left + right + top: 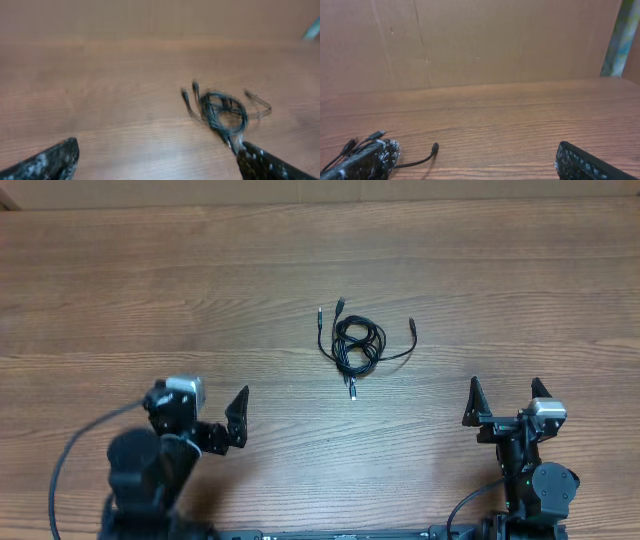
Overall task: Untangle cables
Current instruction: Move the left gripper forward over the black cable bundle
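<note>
cables (356, 348) coiled overhead, right wrist only plug ends (434, 148)

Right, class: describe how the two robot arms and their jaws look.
Both the matt black jointed left arm and right arm end in pointed black jaws, speckled pale in the wrist views. Each wrist carries a small silver-grey camera box. A thick black cable loops from the left arm; another trails from the right.

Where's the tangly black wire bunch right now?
Overhead view: the cables lie bunched near the middle of the table, ahead of and between the left claw and right claw, touching neither.
</note>
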